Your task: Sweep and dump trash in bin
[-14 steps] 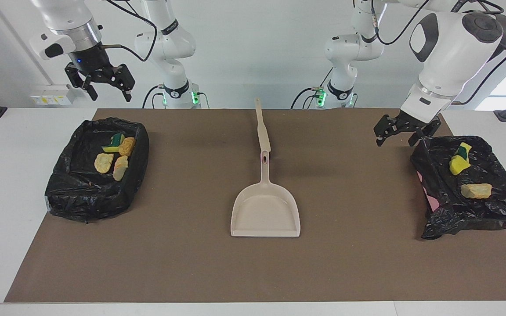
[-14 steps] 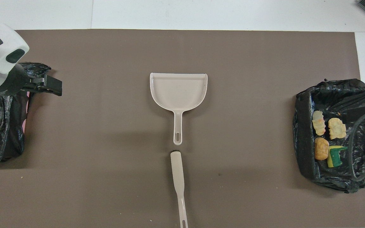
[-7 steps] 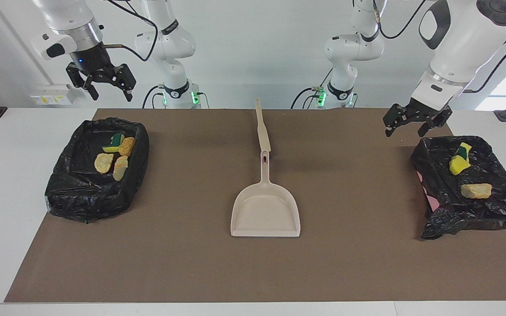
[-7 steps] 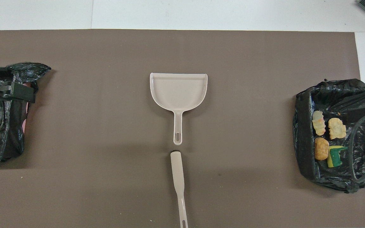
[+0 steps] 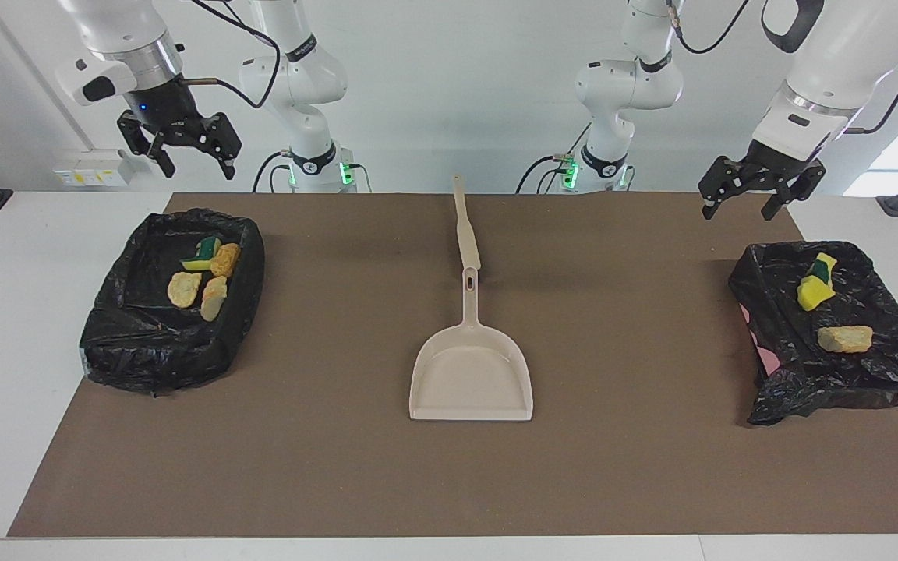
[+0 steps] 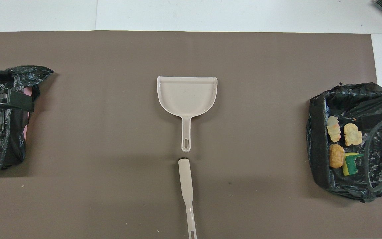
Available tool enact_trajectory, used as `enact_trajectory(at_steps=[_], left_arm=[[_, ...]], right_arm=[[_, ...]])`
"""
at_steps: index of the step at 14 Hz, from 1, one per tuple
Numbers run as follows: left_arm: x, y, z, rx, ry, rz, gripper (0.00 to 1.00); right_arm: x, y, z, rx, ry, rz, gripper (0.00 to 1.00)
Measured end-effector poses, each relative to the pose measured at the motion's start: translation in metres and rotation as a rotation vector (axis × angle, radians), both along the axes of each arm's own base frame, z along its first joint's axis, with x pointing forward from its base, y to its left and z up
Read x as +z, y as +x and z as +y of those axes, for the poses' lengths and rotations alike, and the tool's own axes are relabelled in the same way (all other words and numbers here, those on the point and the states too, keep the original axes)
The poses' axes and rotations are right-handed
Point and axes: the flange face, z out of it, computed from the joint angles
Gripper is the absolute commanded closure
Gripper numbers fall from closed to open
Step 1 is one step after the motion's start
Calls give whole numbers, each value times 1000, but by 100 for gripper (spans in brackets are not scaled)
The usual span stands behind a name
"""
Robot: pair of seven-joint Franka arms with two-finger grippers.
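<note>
- The left gripper (image 5: 761, 193) hangs in the air with its fingers spread and nothing between them, over the black-bagged bin at the left arm's end of the table.
- The right gripper (image 5: 182, 152) hangs high, fingers apart and empty, up by the right arm's end of the table, above the black-bagged bin there.
- The trash sits in two black-bagged bins.
- The bin (image 5: 870, 374) at the left arm's end holds two yellow-and-green sponge pieces (image 5: 815, 290) and one tan crust (image 5: 845, 338); the bag is slumped and a pink patch shows at its side.
- The second bin (image 5: 129, 351) at the right arm's end holds three tan lumps (image 5: 184, 288) and one sponge piece (image 5: 201, 253), bunched toward the side nearest the middle of the mat.
- A beige dustpan (image 5: 471, 378) lies flat mid-mat, empty, its handle pointing toward the robots.
- A beige stick (image 5: 466, 226), a long handle of some tool, lies in line with the dustpan handle, nearer to the robots, with a small gap between the two ends.
</note>
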Motion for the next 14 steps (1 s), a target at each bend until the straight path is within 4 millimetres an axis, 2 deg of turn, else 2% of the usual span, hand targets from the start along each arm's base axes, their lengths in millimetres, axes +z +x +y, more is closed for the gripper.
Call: enact_trajectory(at_steps=[14], left_arm=[[-4,-6,-5,-32,3,46,0]], right_arm=[[-2,-2,-1,-2,1,4,0]])
